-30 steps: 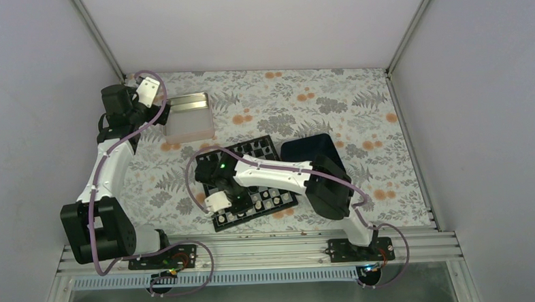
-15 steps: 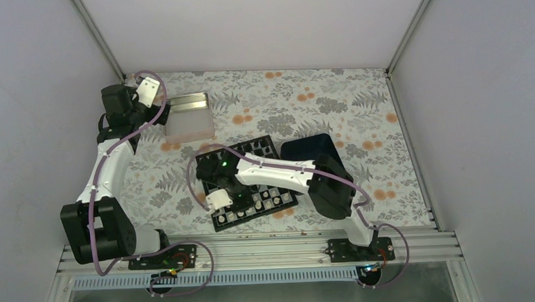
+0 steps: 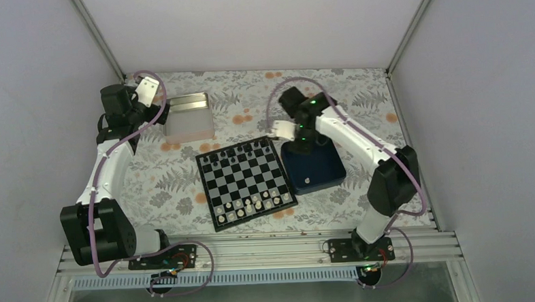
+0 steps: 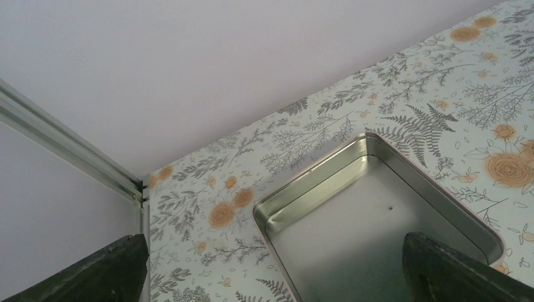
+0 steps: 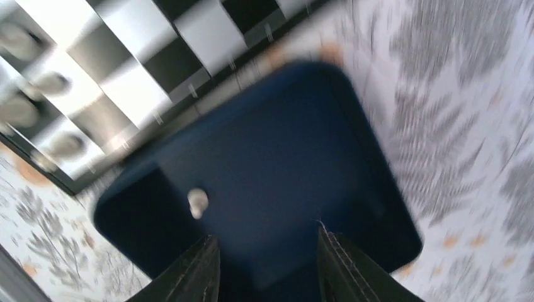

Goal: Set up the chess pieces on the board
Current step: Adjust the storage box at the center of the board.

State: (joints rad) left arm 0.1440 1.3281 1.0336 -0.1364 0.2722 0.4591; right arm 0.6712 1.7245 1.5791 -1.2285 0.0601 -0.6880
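Note:
The board (image 3: 246, 182) lies in the middle of the table, turned a little. White chess pieces (image 3: 253, 206) stand in its two near rows, and black pieces (image 3: 237, 151) stand along its far edge. My right gripper (image 5: 267, 267) is open and empty. It hovers over the far end of the dark blue tray (image 5: 283, 163), seen also in the top view (image 3: 300, 139). One white piece (image 5: 198, 202) lies in the tray, just left of and beyond the left finger (image 5: 189, 270). My left gripper (image 4: 271, 283) is open and empty above the far end of the silver tin (image 4: 378, 220).
The silver tin (image 3: 190, 117) is at the far left, beside the left arm. The blue tray (image 3: 313, 168) sits right against the board's right side. Frame posts and walls close in the floral table on three sides. The right wrist view is motion-blurred.
My right arm has swung from the board's near-left part, across to the far end of the blue tray, uncovering the board. The left arm has not moved.

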